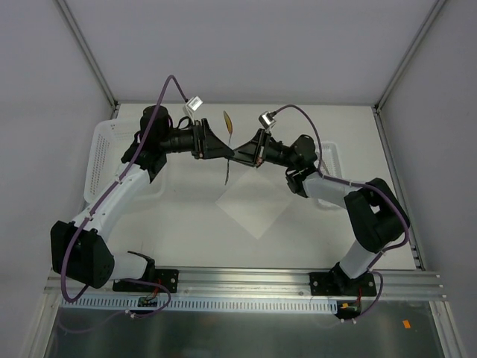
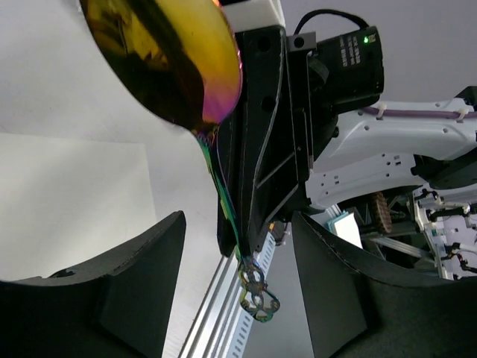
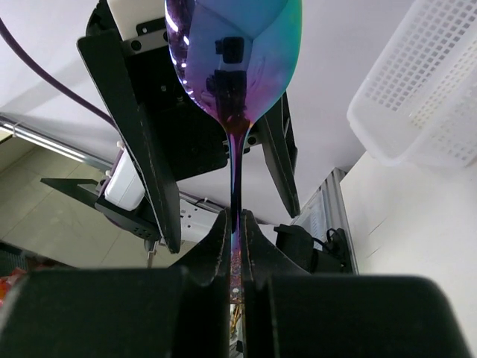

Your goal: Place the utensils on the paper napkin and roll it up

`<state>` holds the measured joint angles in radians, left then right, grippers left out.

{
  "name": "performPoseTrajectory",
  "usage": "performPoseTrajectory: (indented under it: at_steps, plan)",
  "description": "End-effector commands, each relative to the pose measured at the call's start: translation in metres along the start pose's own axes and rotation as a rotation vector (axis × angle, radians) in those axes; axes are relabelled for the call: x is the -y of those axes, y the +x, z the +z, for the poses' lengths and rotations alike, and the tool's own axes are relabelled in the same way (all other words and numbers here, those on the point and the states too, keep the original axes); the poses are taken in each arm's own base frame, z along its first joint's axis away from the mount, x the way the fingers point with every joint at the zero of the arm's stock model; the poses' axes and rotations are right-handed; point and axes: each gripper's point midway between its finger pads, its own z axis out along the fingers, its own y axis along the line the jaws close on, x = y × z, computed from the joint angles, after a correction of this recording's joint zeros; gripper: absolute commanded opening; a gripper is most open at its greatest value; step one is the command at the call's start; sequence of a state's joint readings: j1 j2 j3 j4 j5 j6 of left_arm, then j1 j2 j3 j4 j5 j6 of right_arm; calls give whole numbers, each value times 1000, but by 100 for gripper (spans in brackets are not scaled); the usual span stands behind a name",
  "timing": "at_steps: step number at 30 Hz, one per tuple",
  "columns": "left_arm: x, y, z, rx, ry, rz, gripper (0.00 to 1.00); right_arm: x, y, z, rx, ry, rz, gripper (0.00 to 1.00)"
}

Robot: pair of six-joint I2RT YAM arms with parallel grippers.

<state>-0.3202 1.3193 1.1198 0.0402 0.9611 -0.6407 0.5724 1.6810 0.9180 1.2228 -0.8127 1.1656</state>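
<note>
A spoon [image 1: 228,121] with a shiny gold bowl hangs in the air over the back of the table, held upright between both arms. My right gripper [image 3: 236,224] is shut on its thin handle, and the bowl [image 3: 235,52] fills the top of that view. My left gripper [image 2: 238,253] faces it from the other side with its fingers [image 2: 141,261] apart. The ornate handle end [image 2: 257,297] sits in the gap, touching neither finger. The white paper napkin [image 1: 253,203] lies flat on the table below and nearer, turned like a diamond, with nothing on it.
A white perforated basket [image 1: 103,153] stands at the left edge of the table, also in the right wrist view, and another [image 1: 332,158] at the right behind the right arm. A metal rail [image 1: 246,282] runs along the near edge.
</note>
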Motion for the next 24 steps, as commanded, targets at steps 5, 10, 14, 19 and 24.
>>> performPoseTrajectory:
  at_steps: [5, 10, 14, 19, 24]
  plan:
    - [28, -22, -4, 80, 51, 65, 55, -59, 2, 7, 4, -220, -169, 0]
    - [30, -27, -4, 91, 54, 58, 49, -61, 5, 4, 8, -228, -178, 0]
    - [25, -29, -5, 98, 50, 32, 43, -63, 5, 3, 8, -231, -182, 0]
    - [23, -24, -6, 100, 56, 9, 41, -63, 7, 3, -1, -232, -186, 0]
    - [24, -27, -6, 107, 64, 9, 22, -63, 6, 3, 0, -238, -182, 0]
